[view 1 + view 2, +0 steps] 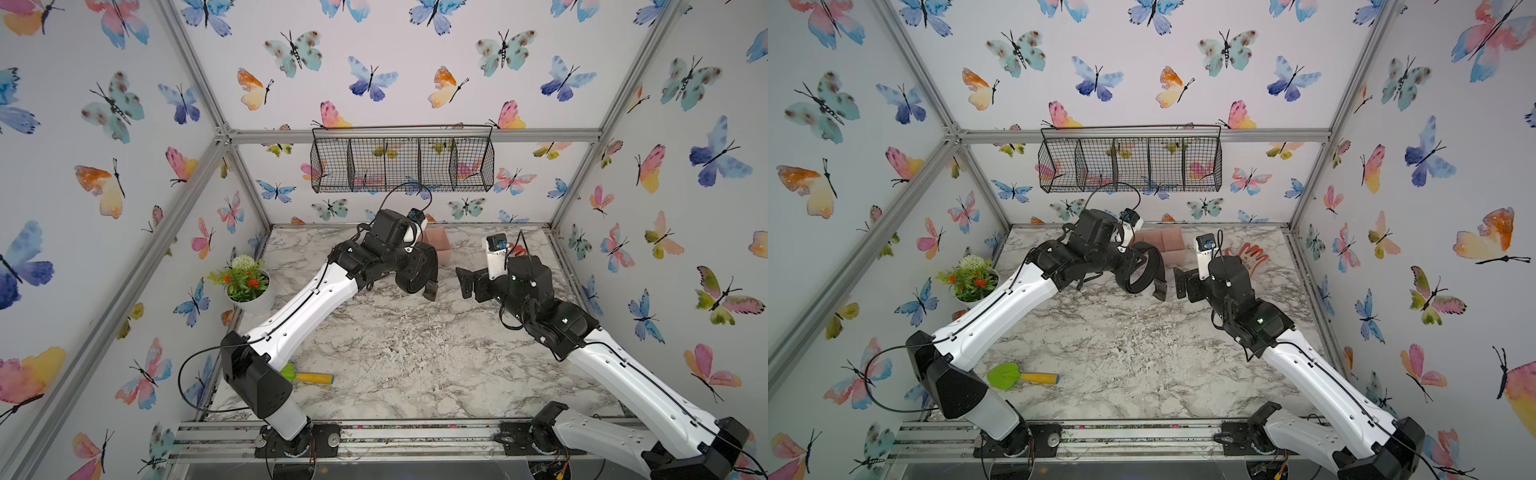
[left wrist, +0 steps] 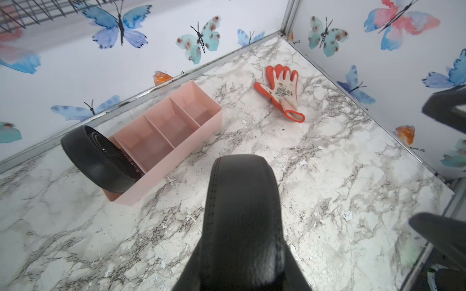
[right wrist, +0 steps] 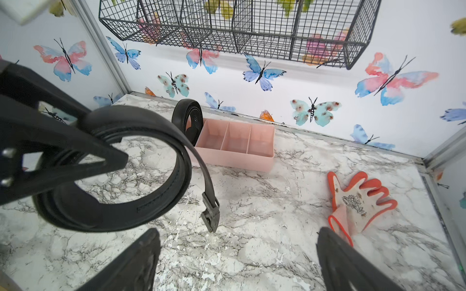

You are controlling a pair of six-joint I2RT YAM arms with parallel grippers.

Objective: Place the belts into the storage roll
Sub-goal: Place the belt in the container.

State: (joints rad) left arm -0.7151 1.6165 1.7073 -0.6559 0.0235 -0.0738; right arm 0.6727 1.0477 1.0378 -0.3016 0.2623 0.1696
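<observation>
two arms reach in over a white marble table (image 1: 415, 353), which fills the floor of a booth papered with butterflies. the left arm (image 1: 299, 316) stretches toward the back middle, and the right arm (image 1: 623, 374) comes in from the other side, bent at the wrist. a black wire basket (image 1: 402, 164) with compartments hangs on the back wall above them.

the storage roll (image 2: 176, 158), pale pink, lies on the table close along the back wall; in a top view the left arm hides part of it (image 1: 1167, 243).

the coiled belt (image 3: 113, 216) hangs above the table in front of the storage roll, not touching it. the left gripper (image 3: 106, 137) is clenched on the coil's band, one finger passing through the loop. in both top views the coil sits between the two wrists. the second belt (image 2: 98, 163), also rolled, stands on edge in the storage roll's end compartment, the one farthest from the glove, and rises well above the rim.

the right gripper (image 3: 238, 233) is released, its jaws spread wide with nothing between them, just beside the hanging coil.

an orange and white glove (image 3: 355, 201) lies flat on the table, off to the right of the storage roll and apart from it. a small potted plant (image 1: 249, 286) stands at the left edge. a green and yellow toy shovel (image 1: 1017, 376) lies near the left arm's base. smallest, the dark buckle (image 3: 211, 216) dangles from the coiled belt's loose end, well above the marble.
</observation>
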